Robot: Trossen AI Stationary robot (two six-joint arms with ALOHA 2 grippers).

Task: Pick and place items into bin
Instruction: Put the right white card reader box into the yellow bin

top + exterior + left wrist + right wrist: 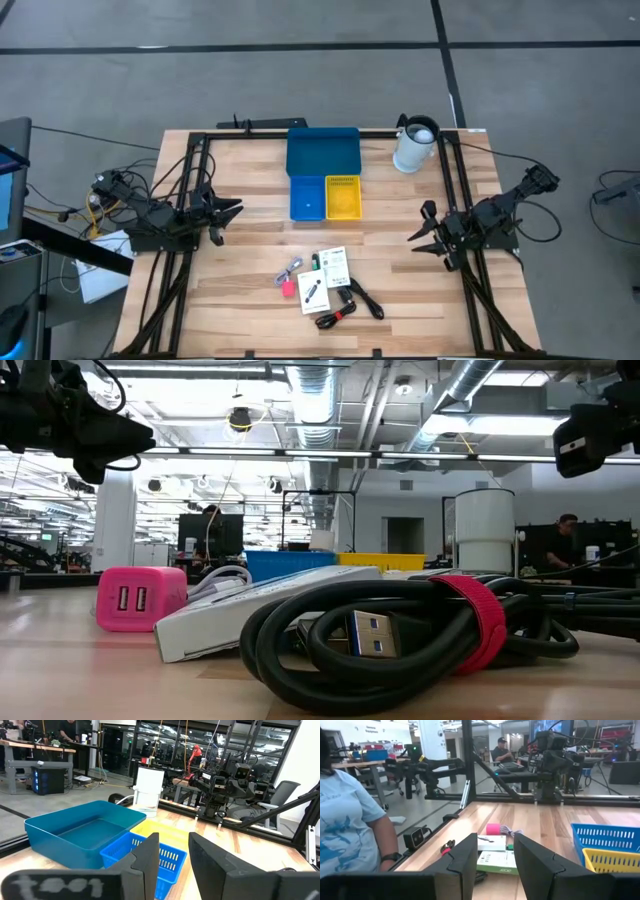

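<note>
The items lie in a cluster near the table's near edge: white printed cards (pixel 335 268), a pink block (pixel 287 288), a grey cord (pixel 291 269) and a black cable with a red strap (pixel 345 310). In the low view the cable (pixel 400 635) is coiled in front, beside the pink block (pixel 140 600). The bin set stands at the far middle: wide blue tray (pixel 322 152), small blue bin (pixel 307 198), yellow bin (pixel 343 197). My left gripper (pixel 228 212) hovers open left of the bins. My right gripper (pixel 420 235) hovers open to their right.
A white pitcher (pixel 415 145) stands at the far right, beside the blue tray. Black frame rails (pixel 190 200) run along the table's left, right and far sides. A person in a light blue shirt (pixel 350 830) stands just off the table's near edge.
</note>
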